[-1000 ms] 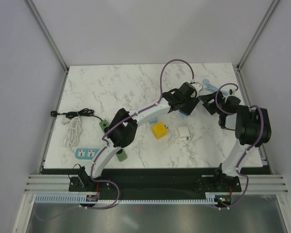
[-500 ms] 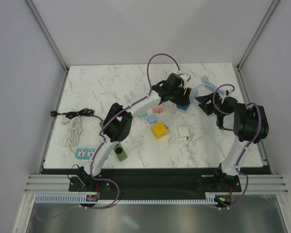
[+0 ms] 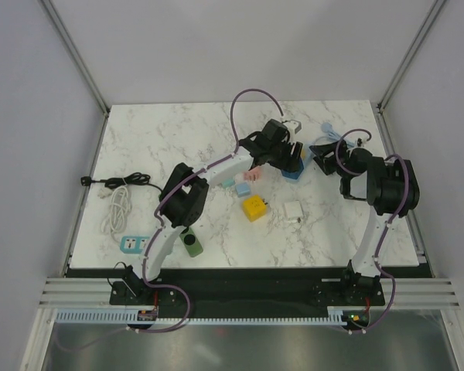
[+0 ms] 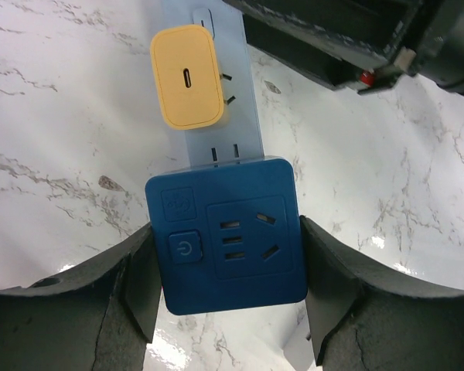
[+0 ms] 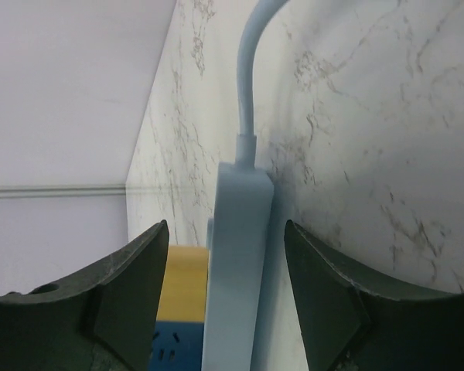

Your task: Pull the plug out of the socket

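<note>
Left wrist view: the pale blue power strip (image 4: pixel 243 116) runs off the top edge, its lower end hidden under the blue socket cube (image 4: pixel 226 246); the cube's flanks are covered by the left end effector's (image 4: pixel 226 255) fingers (image 4: pixel 131 286); the yellow charger's (image 4: pixel 187 76) prongs are out of sight; right wrist view: the strip is cut by the bottom edge, its cable (image 5: pixel 247 69) by the top, the charger only a sliver beside it; from above, the strip near the right end effector (image 3: pixel 317 153) is too small and too covered to trace.

1. The cube socket (image 4: pixel 226 259) sits between the fingers of the left gripper (image 4: pixel 228 236), against the near end of the power strip (image 4: pixel 241 124).
2. The plug (image 4: pixel 187 76) sits on that strip, just beyond the cube.
3. The right gripper (image 5: pixel 226 239) straddles the strip's cabled end.
4. A coiled cord (image 3: pixel 117 207) lies well apart, at the left edge of the table (image 3: pixel 178 139).
</note>
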`<state>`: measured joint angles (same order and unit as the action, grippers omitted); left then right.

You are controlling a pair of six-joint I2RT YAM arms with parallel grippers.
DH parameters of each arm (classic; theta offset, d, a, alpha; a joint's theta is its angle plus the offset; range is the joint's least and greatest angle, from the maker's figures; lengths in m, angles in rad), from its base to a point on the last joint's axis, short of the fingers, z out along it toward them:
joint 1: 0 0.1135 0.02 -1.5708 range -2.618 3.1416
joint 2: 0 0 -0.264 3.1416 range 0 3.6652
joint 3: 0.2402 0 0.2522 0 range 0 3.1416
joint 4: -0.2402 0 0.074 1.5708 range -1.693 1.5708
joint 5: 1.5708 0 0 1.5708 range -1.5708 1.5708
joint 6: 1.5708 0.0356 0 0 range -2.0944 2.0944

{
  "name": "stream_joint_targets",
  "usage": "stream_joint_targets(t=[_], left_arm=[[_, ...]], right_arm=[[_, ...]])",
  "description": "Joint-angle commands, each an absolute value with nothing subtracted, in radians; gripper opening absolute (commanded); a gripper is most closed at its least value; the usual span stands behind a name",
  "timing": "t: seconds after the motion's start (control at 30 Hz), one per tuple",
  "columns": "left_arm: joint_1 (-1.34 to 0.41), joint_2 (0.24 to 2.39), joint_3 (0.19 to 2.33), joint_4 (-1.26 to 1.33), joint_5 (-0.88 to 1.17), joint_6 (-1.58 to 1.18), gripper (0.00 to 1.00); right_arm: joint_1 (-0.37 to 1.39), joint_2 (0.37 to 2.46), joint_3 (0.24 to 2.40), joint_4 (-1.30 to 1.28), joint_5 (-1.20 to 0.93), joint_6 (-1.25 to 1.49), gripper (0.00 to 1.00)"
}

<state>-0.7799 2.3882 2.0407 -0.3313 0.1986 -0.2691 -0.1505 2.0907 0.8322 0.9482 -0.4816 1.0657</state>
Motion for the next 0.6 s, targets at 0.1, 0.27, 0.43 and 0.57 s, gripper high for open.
stream_joint_targets(t=[0.1,0.27,0.43,0.57], left_arm=[[-0.788,2.284,1.985,-0.288,0.284,-0.325,0.02],[-0.788,2.275,1.971,-0.253,0.302,-0.345,0.02],[-0.788,2.276,1.982,-0.232,0.308,-0.364,0.02],[-0.788,2.278,1.988,-0.213,0.330,-0.380,0.02]], right_arm=[[-0.124,2.161,0.887,1.025,-0.476,1.123,0.68],[-0.123,2.155,0.887,0.996,-0.469,1.103,0.65],[-0.121,2.157,0.876,0.994,-0.488,1.106,0.63],[-0.120,2.166,0.883,0.996,-0.492,1.108,0.58]])
